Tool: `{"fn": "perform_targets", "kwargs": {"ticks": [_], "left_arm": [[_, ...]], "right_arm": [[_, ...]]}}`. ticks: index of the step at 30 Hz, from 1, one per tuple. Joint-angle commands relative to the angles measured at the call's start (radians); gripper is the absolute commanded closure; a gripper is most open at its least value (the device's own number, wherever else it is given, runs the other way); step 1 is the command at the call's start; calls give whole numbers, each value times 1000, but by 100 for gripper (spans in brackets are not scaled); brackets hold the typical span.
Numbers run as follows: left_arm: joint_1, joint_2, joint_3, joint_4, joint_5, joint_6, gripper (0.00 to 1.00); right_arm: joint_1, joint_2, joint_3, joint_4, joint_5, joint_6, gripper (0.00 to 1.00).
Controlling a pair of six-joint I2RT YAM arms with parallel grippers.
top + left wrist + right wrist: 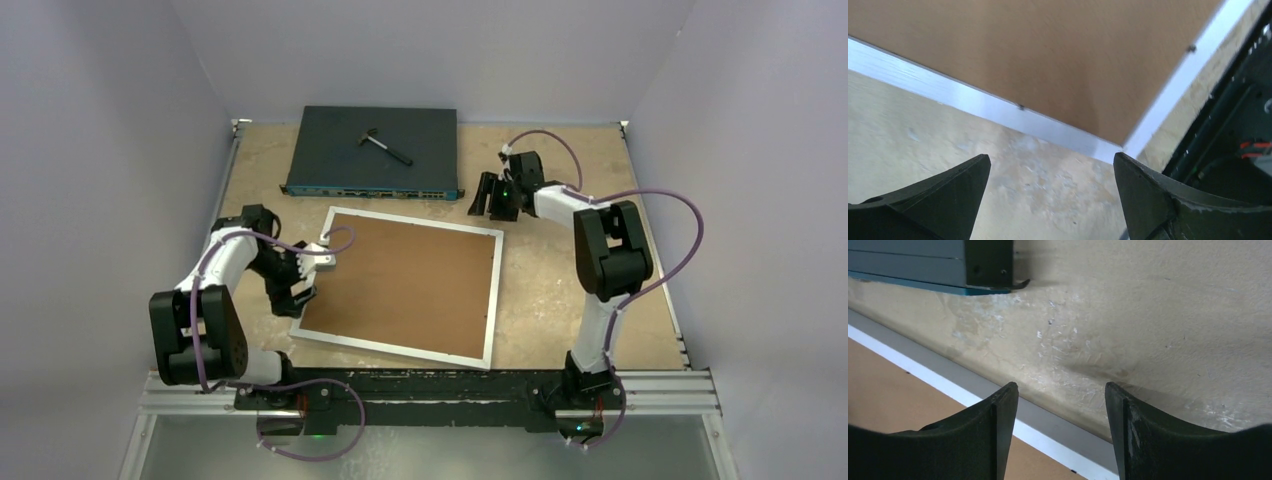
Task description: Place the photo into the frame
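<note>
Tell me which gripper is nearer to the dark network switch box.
Right. The right gripper sits just off the right end of the switch box; the left gripper is farther away, at the left edge of the frame.

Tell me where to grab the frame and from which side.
Grip the frame by its thin white left border, coming in low from the left, where the open left gripper sits. It lies flat, brown backing board up, so only an edge offers a pinch.

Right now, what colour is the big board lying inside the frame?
Plain brown board, inside the white frame; clearest from the top view.
</note>
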Motion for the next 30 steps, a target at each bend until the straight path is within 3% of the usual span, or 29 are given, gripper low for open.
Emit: {"fn": "perform_targets", "kwargs": {"ticks": [1, 8, 14, 18, 23, 30], "left_arm": [[7, -44, -46, -76, -145, 178, 7], [5, -109, -206, 65, -238, 211, 7], [4, -168, -295, 190, -170, 150, 8], [4, -152, -324, 294, -153, 103, 16], [2, -103, -317, 372, -106, 66, 31], [-3, -42, -294, 392, -99, 82, 35]], "right_arm": [[2, -43, -31, 10, -95, -28, 33], [2, -67, -113, 52, -123, -10, 34], [2, -73, -111, 76, -138, -1, 37], [3, -114, -157, 95, -167, 21, 39], [4, -221, -331, 144, -203, 65, 42], [6, -392, -539, 179, -216, 122, 45]]}}
